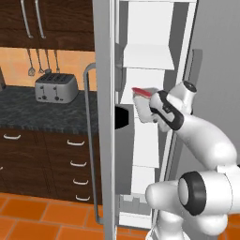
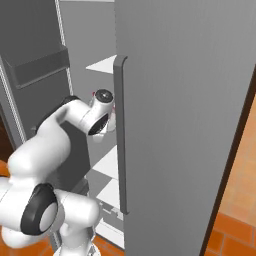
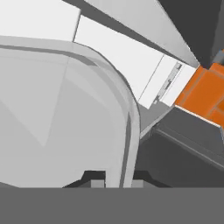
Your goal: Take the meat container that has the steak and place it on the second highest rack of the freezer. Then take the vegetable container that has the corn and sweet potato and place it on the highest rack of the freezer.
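Off to the left a silver toaster (image 1: 56,87) sits on the dark worktop (image 1: 28,112), with a few utensils (image 1: 40,63) hung on the orange wall above it, all well apart from the work and playing no part in it.

Next comes the freezer (image 1: 105,117), its door swung out edge-on toward me, the long bar handle (image 1: 89,140) facing the kitchen side. It stands open so the arm can reach the white shelves inside.

In the gap behind the door edge, the meat container (image 1: 144,108) is held up in the air with the steak (image 1: 141,92) showing as a red strip along its top. The tub looks tipped rather than level, I'd guess because the wrist is angled to slip it through the narrow opening. It sits below the white rack (image 1: 146,57) seen higher up; whether that is the highest rack or the second highest rack I cannot tell from here, as the top of the stack is hard to read.

The gripper (image 1: 152,110) is clamped on the container's rim, its jaws drawn nearly together on the thin wall. From the hand camera the pale curved wall of the tub (image 3: 65,109) crowds close against the lens, which fits a pinch on the edge.

From the right side, the arm's wrist (image 2: 102,112) is tucked just behind the other door's handle (image 2: 120,135), with white shelves (image 2: 107,162) below it. The container is not yet set down; it needs to be levelled and carried inward onto its rack.
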{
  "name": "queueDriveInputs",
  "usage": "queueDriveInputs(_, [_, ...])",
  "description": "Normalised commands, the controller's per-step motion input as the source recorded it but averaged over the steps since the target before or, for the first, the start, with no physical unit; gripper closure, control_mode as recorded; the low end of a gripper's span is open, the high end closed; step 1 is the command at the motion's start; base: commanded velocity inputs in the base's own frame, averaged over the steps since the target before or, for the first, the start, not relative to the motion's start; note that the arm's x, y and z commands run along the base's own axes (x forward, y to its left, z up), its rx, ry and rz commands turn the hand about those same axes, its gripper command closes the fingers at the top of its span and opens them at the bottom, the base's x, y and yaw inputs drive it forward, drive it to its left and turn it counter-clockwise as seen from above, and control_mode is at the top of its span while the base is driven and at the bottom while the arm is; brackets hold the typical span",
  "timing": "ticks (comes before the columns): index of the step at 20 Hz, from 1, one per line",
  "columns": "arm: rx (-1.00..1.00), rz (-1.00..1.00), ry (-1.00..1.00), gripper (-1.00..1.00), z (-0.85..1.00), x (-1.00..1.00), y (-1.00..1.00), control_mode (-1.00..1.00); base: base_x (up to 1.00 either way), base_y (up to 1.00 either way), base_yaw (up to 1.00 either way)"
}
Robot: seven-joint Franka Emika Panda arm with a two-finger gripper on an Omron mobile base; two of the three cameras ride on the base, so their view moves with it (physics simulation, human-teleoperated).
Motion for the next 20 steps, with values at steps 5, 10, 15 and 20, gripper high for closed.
queueDriveInputs(5, [-0.04, -0.09, 0.03, 1.0, -0.28, 0.63, 0.02, -1.0, 0.0, 0.0, 0.0])
queueDriveInputs(10, [-0.02, -0.02, 0.04, 1.0, -0.16, 0.5, -0.07, -1.0, 0.0, 0.0, 0.0])
queueDriveInputs(15, [0.0, 0.0, 0.07, 1.0, 0.0, 0.53, -0.11, -1.0, 0.0, 0.0, 0.0])
queueDriveInputs(20, [0.01, 0.0, 0.04, 1.0, -0.03, 0.63, 0.0, -1.0, 0.0, 0.0, 0.0])
